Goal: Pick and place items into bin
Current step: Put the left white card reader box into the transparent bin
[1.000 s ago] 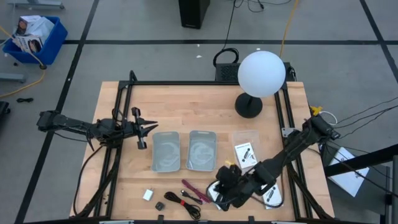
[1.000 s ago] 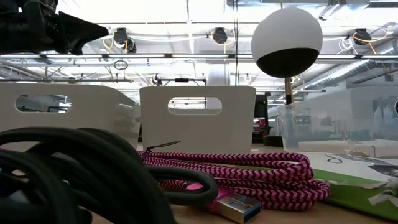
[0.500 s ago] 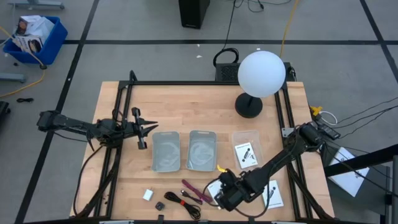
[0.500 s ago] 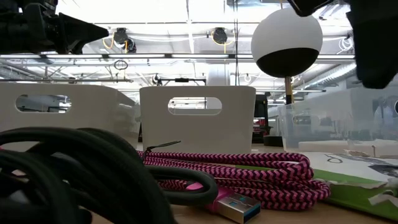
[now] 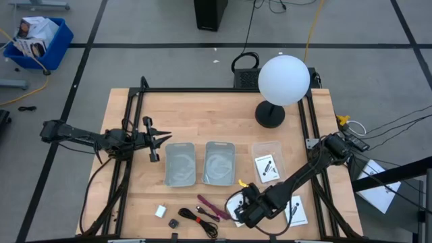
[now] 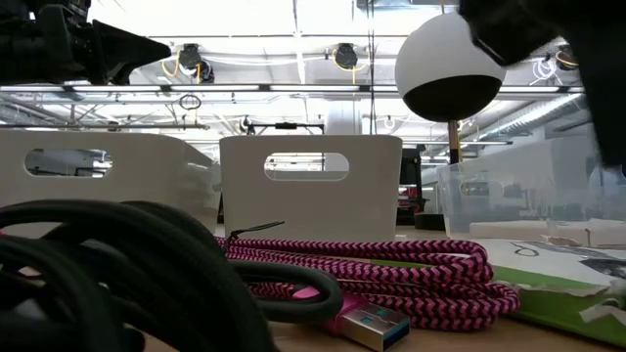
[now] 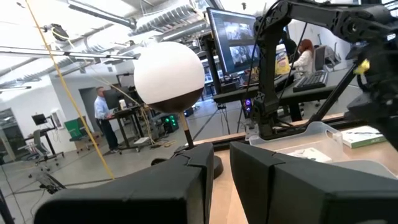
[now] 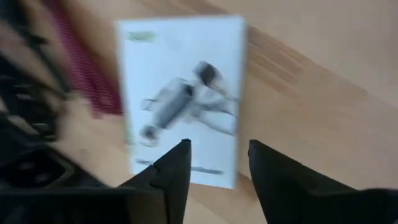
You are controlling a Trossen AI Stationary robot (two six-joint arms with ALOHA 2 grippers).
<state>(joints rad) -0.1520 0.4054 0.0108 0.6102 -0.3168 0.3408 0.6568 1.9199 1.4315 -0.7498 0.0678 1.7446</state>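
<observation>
1. Right gripper (image 8: pixel 214 163) low over white card (image 8: pixel 180 102), fingers spread, nothing between them; card flat on table just ahead of fingertips, dark-red strap (image 8: pixel 87 78) beside it.
2. Left gripper (image 5: pixel 164 138) parked, fingers slightly parted, near the two bins (image 5: pixel 180 164).

A white globe lamp (image 5: pixel 283 80) on a dark round base stands at the far right of the wooden table (image 5: pixel 202 115), a blue crate (image 5: pixel 37 42) sits on the grey floor beyond the far left corner, and a black box (image 5: pixel 210 13) lies beyond the far edge.
</observation>
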